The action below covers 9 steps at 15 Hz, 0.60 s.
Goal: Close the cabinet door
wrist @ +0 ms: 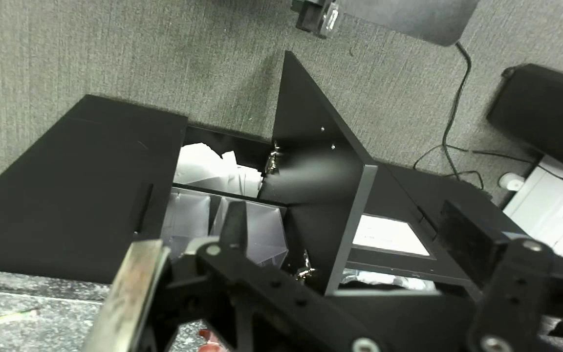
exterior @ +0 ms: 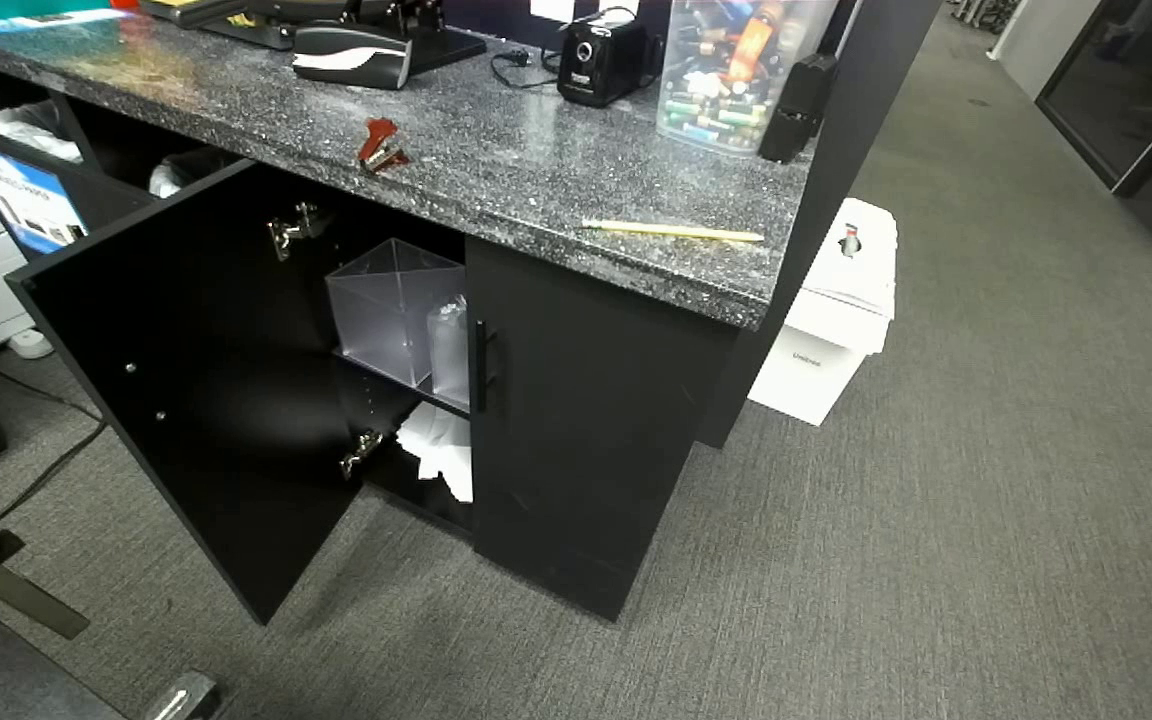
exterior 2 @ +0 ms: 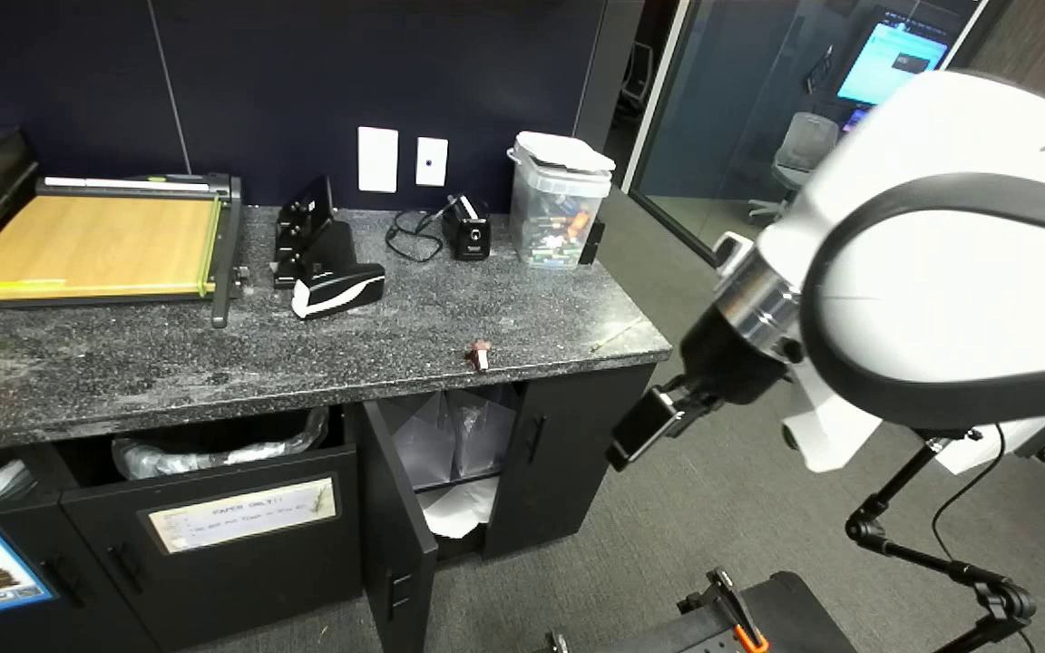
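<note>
The cabinet door, a flat black panel, stands wide open. Its inner face and metal hinges show in an exterior view (exterior: 196, 390) and in the wrist view (wrist: 311, 166). Its outer face with a bar handle shows in an exterior view (exterior 2: 395, 553); no label is visible on it. The matching door (exterior: 586, 420) beside the opening is shut. My gripper (exterior 2: 645, 426) hangs in front of the counter's right end, apart from the door. In the wrist view the gripper's fingers (wrist: 347, 220) are spread wide with nothing held; the door's edge lies beyond them.
The granite counter (exterior: 536, 150) overhangs the cabinet and carries a staple remover (exterior: 381, 145) and a pencil (exterior: 673, 232). Clear bins (exterior: 376, 310) and white paper (exterior: 441, 450) lie inside the cabinet. A panel with a white label (exterior 2: 246, 512) adjoins the hinge side.
</note>
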Motion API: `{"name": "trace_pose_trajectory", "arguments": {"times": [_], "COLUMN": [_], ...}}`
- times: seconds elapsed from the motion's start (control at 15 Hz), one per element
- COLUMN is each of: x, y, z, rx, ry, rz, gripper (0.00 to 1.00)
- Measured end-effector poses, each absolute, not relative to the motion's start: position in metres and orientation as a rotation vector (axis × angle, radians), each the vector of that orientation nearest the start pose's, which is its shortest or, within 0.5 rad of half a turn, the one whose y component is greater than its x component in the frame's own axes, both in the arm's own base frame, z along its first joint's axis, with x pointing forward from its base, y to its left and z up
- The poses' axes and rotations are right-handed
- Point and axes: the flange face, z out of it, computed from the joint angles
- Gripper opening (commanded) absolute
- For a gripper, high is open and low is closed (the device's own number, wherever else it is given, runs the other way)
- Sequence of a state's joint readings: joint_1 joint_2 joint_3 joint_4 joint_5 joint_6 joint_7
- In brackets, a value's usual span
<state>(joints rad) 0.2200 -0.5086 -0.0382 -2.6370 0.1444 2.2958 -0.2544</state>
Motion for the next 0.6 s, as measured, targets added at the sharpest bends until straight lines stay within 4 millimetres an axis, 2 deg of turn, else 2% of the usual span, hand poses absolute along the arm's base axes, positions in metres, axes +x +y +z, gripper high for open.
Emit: {"name": "trace_pose_trajectory", "arguments": {"times": [0.27,0.6], "x": [0.436,0.494], "y": [0.139,0.213], "z": [0.402,0.343], "rx": [-2.937,-2.900], "ry": [-0.626,-0.697], "rz": [-0.204,-0.120], "gripper": [1.00,1.00]}}
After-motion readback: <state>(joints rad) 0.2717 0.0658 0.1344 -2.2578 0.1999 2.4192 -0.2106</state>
